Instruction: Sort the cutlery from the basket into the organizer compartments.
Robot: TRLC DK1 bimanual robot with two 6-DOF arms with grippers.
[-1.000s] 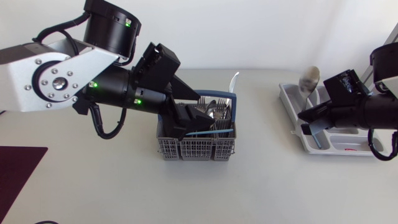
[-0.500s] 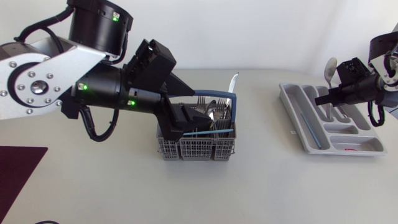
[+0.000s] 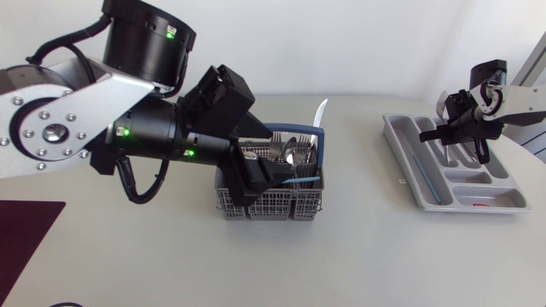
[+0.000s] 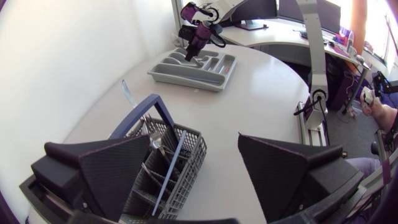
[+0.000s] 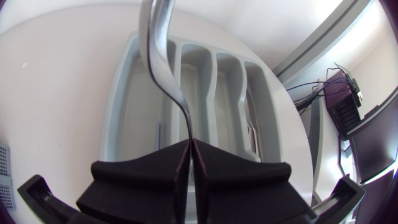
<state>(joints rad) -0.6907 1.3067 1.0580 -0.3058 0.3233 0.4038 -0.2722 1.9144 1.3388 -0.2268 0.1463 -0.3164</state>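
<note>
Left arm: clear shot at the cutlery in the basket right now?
Probably yes. The left gripper is open right over the basket, with the cutlery standing exposed just ahead of it. Only the basket's blue handle crossing the top might crowd the fingers.

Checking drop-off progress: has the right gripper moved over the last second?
Yes. The right gripper, shut on a spoon, went from over the organizer's near end toward its far end.

Head overhead, 2 wrists close, organizer (image 3: 403, 153) shared
</note>
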